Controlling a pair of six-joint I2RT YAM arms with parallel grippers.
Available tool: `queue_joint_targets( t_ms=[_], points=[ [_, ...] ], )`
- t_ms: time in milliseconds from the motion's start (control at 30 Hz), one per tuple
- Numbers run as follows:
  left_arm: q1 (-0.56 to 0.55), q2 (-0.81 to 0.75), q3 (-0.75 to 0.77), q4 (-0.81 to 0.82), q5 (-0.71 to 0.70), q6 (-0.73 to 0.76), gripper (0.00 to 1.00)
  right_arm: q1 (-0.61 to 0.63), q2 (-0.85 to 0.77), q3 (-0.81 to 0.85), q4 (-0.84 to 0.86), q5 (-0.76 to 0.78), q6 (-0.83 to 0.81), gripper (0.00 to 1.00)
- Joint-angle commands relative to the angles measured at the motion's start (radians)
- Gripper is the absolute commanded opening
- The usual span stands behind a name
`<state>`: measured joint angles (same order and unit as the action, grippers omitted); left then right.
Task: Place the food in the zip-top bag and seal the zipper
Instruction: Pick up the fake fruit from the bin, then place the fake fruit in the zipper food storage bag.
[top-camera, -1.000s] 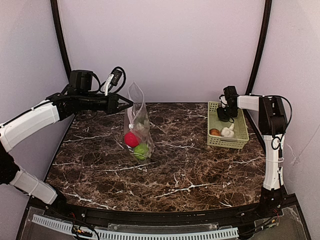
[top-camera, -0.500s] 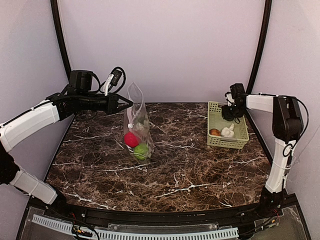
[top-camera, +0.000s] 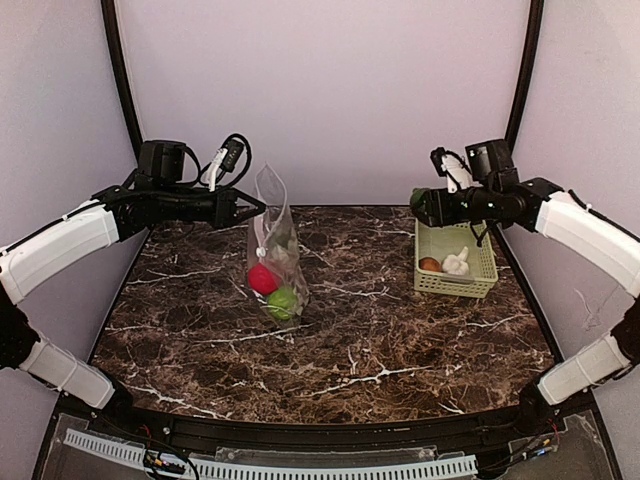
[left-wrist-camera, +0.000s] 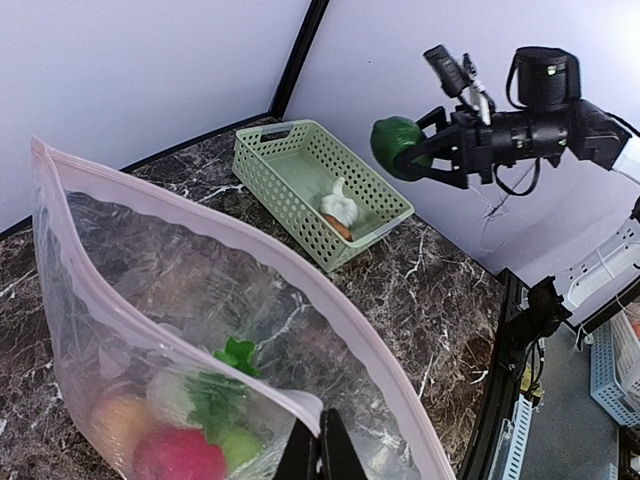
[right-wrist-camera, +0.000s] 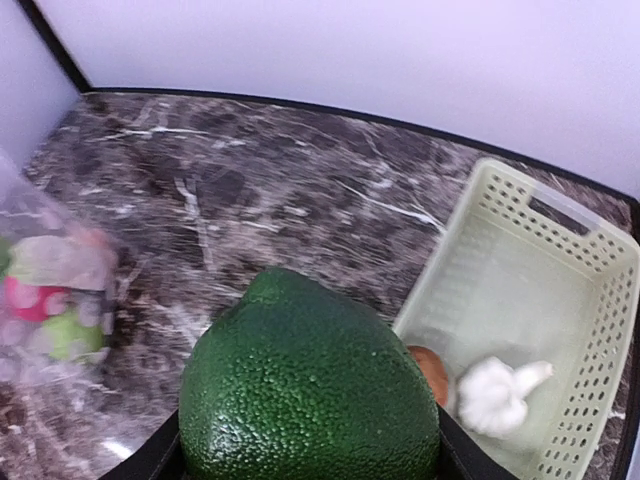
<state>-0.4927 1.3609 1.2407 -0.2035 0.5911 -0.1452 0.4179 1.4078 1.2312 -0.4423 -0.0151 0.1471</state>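
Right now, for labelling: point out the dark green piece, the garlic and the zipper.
dark green piece (right-wrist-camera: 310, 390): right wrist view, bumpy front face.
garlic (right-wrist-camera: 490, 398): right wrist view, white bulb.
zipper (left-wrist-camera: 200, 225): left wrist view, far strip's middle.

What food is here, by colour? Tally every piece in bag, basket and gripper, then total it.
Red: 1, red apple, in bag
Light green: 1, green apple, in bag
Orange: 1, orange, in bag
White: 2, radish in bag, garlic in basket
Brown: 1, brown piece, in basket
Dark green: 1, dark green piece, in right gripper
Total: 7
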Motion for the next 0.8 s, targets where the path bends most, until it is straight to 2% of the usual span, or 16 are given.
queue_joint_targets(
  t_ms=[0,167,367,600,767],
  points=[
    [0.005,-0.023,-0.020,0.002,0.020,-0.003,0.01,0.101,-0.105,0.154,-0.068,-0.113,0.063,0.55],
    [0.005,-0.027,-0.027,0.023,0.033,-0.007,0.01,0.240,-0.096,0.231,0.007,-0.215,0.122,0.55],
    [0.006,-0.027,-0.041,0.053,0.071,-0.021,0.01,0.403,0.069,0.398,0.055,-0.225,0.117,0.53],
    [0.005,-0.030,-0.050,0.065,0.083,-0.013,0.01,0.488,0.273,0.583,0.073,-0.244,0.119,0.54],
    [0.005,-0.024,-0.051,0.070,0.091,-0.015,0.01,0.543,0.383,0.678,0.073,-0.186,0.106,0.54]
  ],
)
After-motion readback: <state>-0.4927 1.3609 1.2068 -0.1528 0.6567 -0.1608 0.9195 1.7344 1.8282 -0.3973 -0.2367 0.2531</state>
